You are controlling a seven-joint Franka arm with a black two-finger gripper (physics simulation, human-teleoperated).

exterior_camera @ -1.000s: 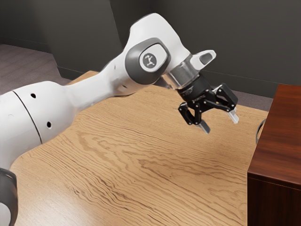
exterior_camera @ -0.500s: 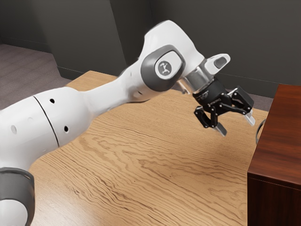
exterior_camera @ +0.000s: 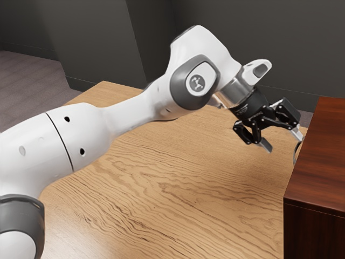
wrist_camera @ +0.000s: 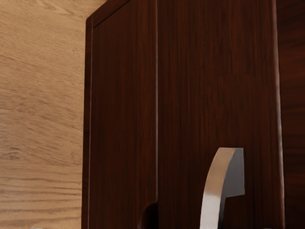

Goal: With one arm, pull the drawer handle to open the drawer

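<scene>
The white Franka arm point(exterior_camera: 97, 127) stretches from the exterior view's left toward its right, wrist tilted downward. At its end the black gripper point(exterior_camera: 281, 139) has its fingers point(exterior_camera: 265, 144) spread apart.

white rounded arm point(exterior_camera: 108, 127), grey joint caps point(exterior_camera: 198, 82), silver wrist ring point(exterior_camera: 233, 93), black two-finger tool point(exterior_camera: 281, 139)

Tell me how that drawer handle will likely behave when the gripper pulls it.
The drawer handle looks like smooth curved metal, so probably rigid but somewhat slippery. The dark wood cabinet looks heavy, so it likely won't tip.
</scene>
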